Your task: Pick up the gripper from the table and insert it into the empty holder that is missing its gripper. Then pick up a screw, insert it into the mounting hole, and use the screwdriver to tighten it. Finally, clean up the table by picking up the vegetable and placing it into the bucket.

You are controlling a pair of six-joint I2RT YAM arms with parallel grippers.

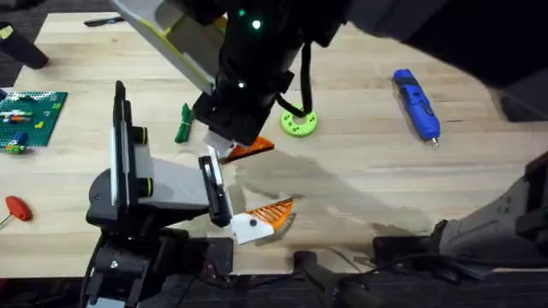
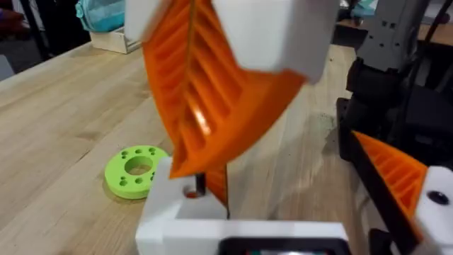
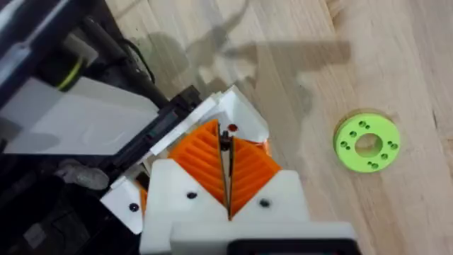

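Observation:
My left gripper (image 1: 231, 197) lies open, one white jaw block carrying an orange finger (image 1: 274, 212). The other block, the holder (image 1: 210, 169), shows a mounting hole in the left wrist view (image 2: 190, 192). An orange ribbed piece (image 2: 216, 185), apparently the gripper, stands on the holder (image 3: 241, 113). My right gripper (image 3: 226, 142) comes down from above, its orange pads (image 2: 205, 92) shut on a thin dark screw (image 2: 200, 182) just over that hole. The blue screwdriver (image 1: 417, 104) lies at the far right. The dark green vegetable (image 1: 183, 124) lies left of the right arm. The bucket is at the far left.
A lime-green disc with holes (image 1: 299, 125) sits right of the grippers. At the left edge there is a green brick plate (image 1: 30, 115), and a red-handled tool (image 1: 17, 207) lies nearer the front. Bare wood stretches between the disc and the screwdriver.

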